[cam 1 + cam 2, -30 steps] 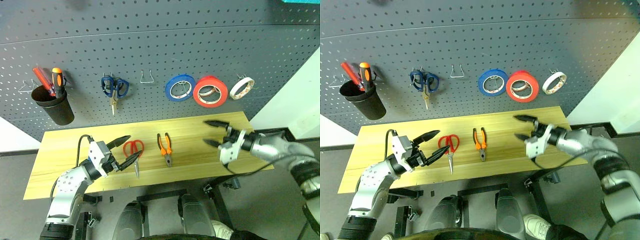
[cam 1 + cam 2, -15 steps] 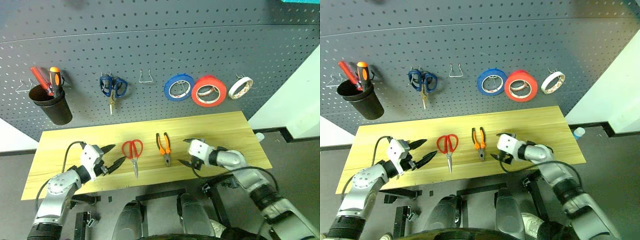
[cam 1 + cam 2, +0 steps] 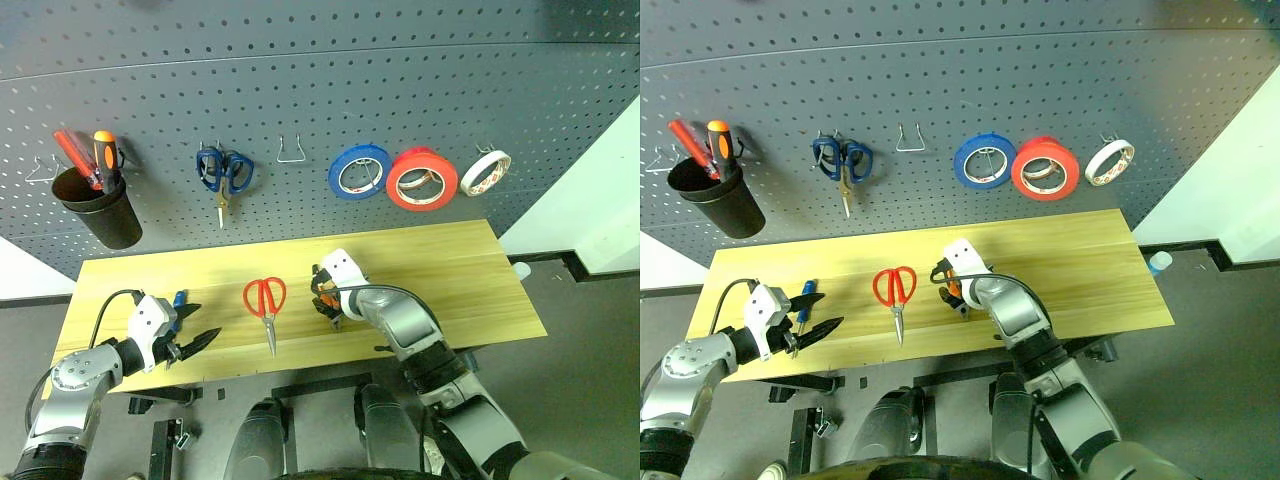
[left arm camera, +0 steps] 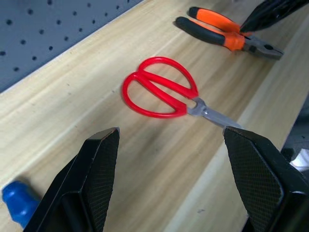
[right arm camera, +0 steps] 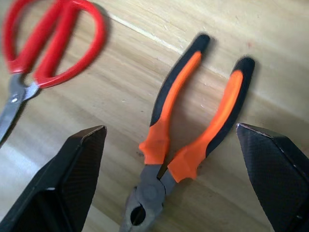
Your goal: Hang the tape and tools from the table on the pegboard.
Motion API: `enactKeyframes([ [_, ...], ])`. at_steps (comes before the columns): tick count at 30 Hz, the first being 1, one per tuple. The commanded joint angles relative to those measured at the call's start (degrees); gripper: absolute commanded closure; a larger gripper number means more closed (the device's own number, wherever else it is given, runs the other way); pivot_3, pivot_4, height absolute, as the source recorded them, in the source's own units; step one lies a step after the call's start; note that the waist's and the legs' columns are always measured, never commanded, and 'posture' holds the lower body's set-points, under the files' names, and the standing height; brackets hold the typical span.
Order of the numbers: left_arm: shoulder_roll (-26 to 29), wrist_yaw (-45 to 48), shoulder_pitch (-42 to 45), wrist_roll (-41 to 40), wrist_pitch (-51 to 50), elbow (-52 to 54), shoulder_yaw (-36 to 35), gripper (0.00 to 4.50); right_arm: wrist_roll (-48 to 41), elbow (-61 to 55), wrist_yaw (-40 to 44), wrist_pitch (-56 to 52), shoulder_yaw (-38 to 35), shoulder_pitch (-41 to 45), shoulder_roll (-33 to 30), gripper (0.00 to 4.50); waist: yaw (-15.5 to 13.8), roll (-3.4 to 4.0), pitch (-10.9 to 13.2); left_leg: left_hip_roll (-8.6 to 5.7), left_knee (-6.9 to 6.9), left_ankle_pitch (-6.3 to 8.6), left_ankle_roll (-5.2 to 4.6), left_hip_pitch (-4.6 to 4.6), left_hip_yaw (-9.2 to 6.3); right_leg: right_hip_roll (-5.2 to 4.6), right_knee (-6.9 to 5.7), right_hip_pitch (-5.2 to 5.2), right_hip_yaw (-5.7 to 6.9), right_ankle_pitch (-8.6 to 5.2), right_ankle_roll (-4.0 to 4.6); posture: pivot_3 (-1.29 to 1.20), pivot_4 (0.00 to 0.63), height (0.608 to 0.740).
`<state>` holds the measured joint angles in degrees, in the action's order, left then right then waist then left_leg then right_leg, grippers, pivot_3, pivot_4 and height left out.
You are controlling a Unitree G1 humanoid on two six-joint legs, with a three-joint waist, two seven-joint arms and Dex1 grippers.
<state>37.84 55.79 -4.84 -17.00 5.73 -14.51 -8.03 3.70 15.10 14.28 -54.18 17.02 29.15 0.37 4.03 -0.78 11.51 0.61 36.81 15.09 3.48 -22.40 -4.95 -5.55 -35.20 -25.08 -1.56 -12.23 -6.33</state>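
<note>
Right gripper (image 5: 178, 159) open astride pliers (image 5: 193, 130)

The right gripper (image 3: 325, 298) sat right over the pliers (image 3: 328, 300) in the head views, so most of the orange handles were covered and I couldn't tell if the fingers touched them. The blue-handled screwdriver (image 3: 805, 301) was half tucked behind the left gripper (image 3: 812, 318). In the right wrist view the red-handled scissors (image 5: 46, 46) got chopped off at the frame edge, blades mostly gone.
</note>
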Motion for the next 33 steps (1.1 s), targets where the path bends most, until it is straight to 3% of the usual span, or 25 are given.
enactKeyframes([
  [1,-0.04,0.28,0.07,-0.86,0.70,0.59,-1.39,0.90,0.85,4.62,-5.63,-1.79,-2.91,2.76,3.15,0.03,0.08,0.03,0.02,0.00,-0.01,0.00,0.00,-0.01,0.00,0.00,0.00,-0.02,0.00,0.00,0.00,-0.06,0.204,0.730],
  [12,-1.32,-0.33,-0.24,-1.28,-0.16,1.89,-1.70,0.90,-1.59,19.19,-10.08,2.26,-9.06,9.11,8.32,0.03,0.44,0.14,0.08,0.01,-0.01,0.00,-0.01,0.00,0.00,0.02,-0.04,-0.04,0.01,0.00,-0.01,-0.06,0.201,0.730],
  [20,-2.14,-1.17,-1.42,-1.44,-0.74,3.64,-1.99,0.90,-1.36,25.72,-14.43,4.38,-11.34,11.01,7.39,0.03,0.55,0.14,0.08,0.02,-0.01,0.00,-0.01,0.01,0.00,0.02,-0.04,-0.02,0.01,0.00,0.00,-0.05,0.199,0.730],
  [23,-2.25,-1.51,-1.82,-1.42,-0.69,3.78,-2.16,0.90,-1.00,25.99,-13.41,4.00,-10.50,10.75,6.59,0.60,0.59,0.14,0.08,0.02,-0.01,0.00,-0.01,0.01,-0.01,0.02,-0.04,-0.01,0.01,0.00,-0.01,-0.05,0.199,0.730],
  [28,-2.54,-1.86,-1.77,-1.48,-0.55,3.73,-2.46,0.90,-0.50,23.83,-11.74,2.95,-9.26,9.89,5.35,2.22,0.77,0.13,0.08,0.02,-0.01,0.00,-0.01,0.02,-0.01,0.02,-0.04,-0.01,0.01,-0.01,-0.01,-0.05,0.194,0.730],
  [33,-3.12,-1.43,-2.35,-3.02,0.55,4.83,-3.38,0.90,-0.41,17.42,-8.13,2.33,-7.43,7.37,2.37,2.26,0.69,0.13,0.08,0.02,-0.02,0.00,-0.01,0.01,-0.01,0.02,-0.03,-0.01,0.01,-0.01,-0.01,-0.04,0.189,0.730],
])
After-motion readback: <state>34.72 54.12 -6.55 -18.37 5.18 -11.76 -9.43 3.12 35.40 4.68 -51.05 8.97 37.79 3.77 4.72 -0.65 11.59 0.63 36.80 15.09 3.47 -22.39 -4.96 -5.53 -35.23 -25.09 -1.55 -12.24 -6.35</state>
